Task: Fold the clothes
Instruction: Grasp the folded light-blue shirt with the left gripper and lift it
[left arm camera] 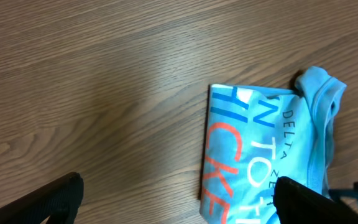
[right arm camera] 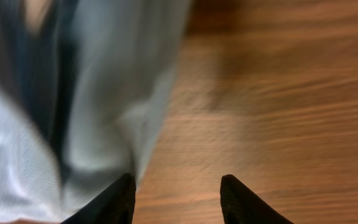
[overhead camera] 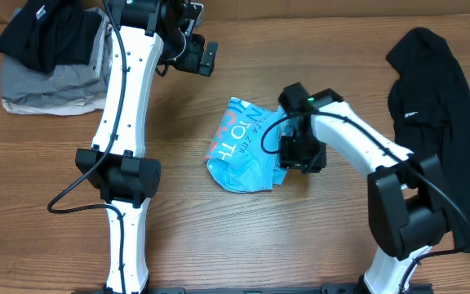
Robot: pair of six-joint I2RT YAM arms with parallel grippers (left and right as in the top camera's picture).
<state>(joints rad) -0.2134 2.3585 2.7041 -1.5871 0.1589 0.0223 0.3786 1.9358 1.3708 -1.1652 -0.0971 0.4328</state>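
The light-blue T-shirt with white and pinkish lettering lies bunched and partly folded at the table's middle. It also shows in the left wrist view and, blurred, in the right wrist view. My right gripper is open at the shirt's right edge. In its own view bare wood lies between the fingers and the left finger is at the cloth's edge. My left gripper is open and empty, raised behind the shirt, with its fingers wide apart in its own view. A black garment with a small white logo lies at the right.
A pile of clothes, black on top of grey and white ones, sits at the back left corner. The black garment at the right lies on the table's right side. Bare wooden table runs along the front.
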